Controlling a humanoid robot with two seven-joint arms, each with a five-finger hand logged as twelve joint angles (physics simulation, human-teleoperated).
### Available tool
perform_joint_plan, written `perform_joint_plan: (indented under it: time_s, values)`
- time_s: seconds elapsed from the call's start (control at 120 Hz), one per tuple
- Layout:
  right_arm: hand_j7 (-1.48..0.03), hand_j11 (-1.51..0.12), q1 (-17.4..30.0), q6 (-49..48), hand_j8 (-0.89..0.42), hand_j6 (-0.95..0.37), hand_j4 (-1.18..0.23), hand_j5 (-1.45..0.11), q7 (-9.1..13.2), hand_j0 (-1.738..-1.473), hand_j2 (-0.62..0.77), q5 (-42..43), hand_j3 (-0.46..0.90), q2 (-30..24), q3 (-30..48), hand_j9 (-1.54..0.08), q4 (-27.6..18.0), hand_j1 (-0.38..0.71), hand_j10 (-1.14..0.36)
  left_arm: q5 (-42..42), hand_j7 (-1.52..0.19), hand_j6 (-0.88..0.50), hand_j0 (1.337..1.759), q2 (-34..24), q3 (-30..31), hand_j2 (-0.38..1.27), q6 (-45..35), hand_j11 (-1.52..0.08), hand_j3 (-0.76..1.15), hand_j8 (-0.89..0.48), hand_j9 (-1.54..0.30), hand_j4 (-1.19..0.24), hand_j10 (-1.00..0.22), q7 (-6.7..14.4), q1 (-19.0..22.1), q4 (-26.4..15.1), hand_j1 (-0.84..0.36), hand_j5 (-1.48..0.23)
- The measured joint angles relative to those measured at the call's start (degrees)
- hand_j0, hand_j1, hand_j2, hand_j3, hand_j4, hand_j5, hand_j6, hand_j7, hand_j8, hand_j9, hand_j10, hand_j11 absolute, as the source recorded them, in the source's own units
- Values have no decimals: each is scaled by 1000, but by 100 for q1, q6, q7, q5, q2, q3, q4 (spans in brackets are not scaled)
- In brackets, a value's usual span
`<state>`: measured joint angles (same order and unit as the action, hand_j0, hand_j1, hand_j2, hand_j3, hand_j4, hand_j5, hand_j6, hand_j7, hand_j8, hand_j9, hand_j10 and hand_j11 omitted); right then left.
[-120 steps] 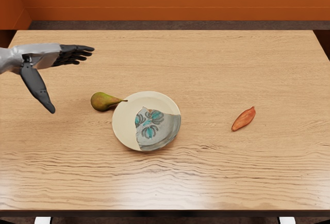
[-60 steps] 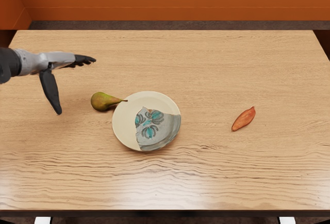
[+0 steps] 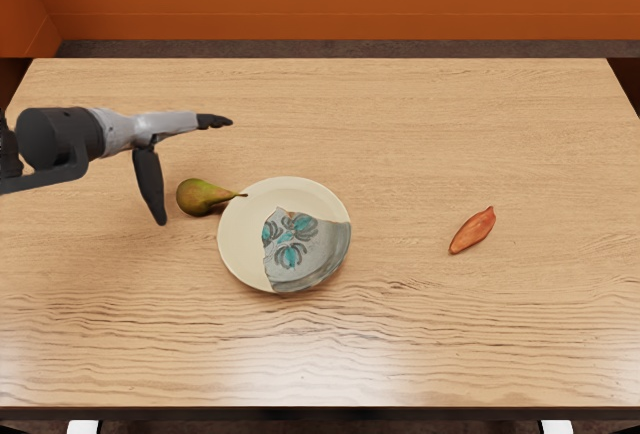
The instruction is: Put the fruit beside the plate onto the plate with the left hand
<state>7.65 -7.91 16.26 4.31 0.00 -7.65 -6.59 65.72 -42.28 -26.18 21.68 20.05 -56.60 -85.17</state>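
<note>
One hand shows: the left hand [image 3: 157, 135], coming in from the left edge over the table [image 3: 450, 124]. It is open and holds nothing, with fingers [image 3: 212, 121] stretched flat toward the right and the thumb hanging down. The pear [image 3: 199, 196] lies on the table just right of the thumb's tip and nearer the camera than the fingers, apart from both. Its stem points at the rim of the plate [image 3: 238, 216], just beside it. An orange leaf-like thing [image 3: 472, 230] lies well to the right.
</note>
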Motion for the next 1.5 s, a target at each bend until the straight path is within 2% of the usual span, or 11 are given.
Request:
perform_joint_plan:
  time_s: [0.358, 0.658, 0.9, 1.5]
  values:
    - [0, 0, 7, 0, 0, 0, 0, 0, 0, -1658, 0, 0, 0, 0, 1, 0, 0, -349, 0, 17, -69, -58, 1658, 155, 222, 12, -30, -69, 0, -58, -69, -57, -56, -1, 0, 47, 287, -70]
    - [0, 0, 9, 0, 0, 0, 0, 0, 0, -1658, 0, -1, 0, 0, 1, 0, 7, -349, 0, 439, -128, -103, 1658, 377, 494, 22, -808, -128, 0, -103, -128, -102, -101, -7, 41, 166, 233, -128]
    - [0, 0, 9, 0, 0, 0, 0, 0, 0, -1658, 0, 0, 0, 0, 1, 0, 9, -349, 0, 611, -205, -162, 1658, 488, 776, 34, -964, -204, 0, -162, -204, -161, -160, -10, 35, 341, 162, -205]
    - [0, 0, 23, 0, 0, 0, 0, 0, 0, -1658, 0, -4, 0, 0, 1, 0, 9, -349, 0, 778, -327, -256, 1658, 493, 835, 53, -1271, -327, 0, -256, -327, -255, -255, 0, 208, 263, 50, -327]
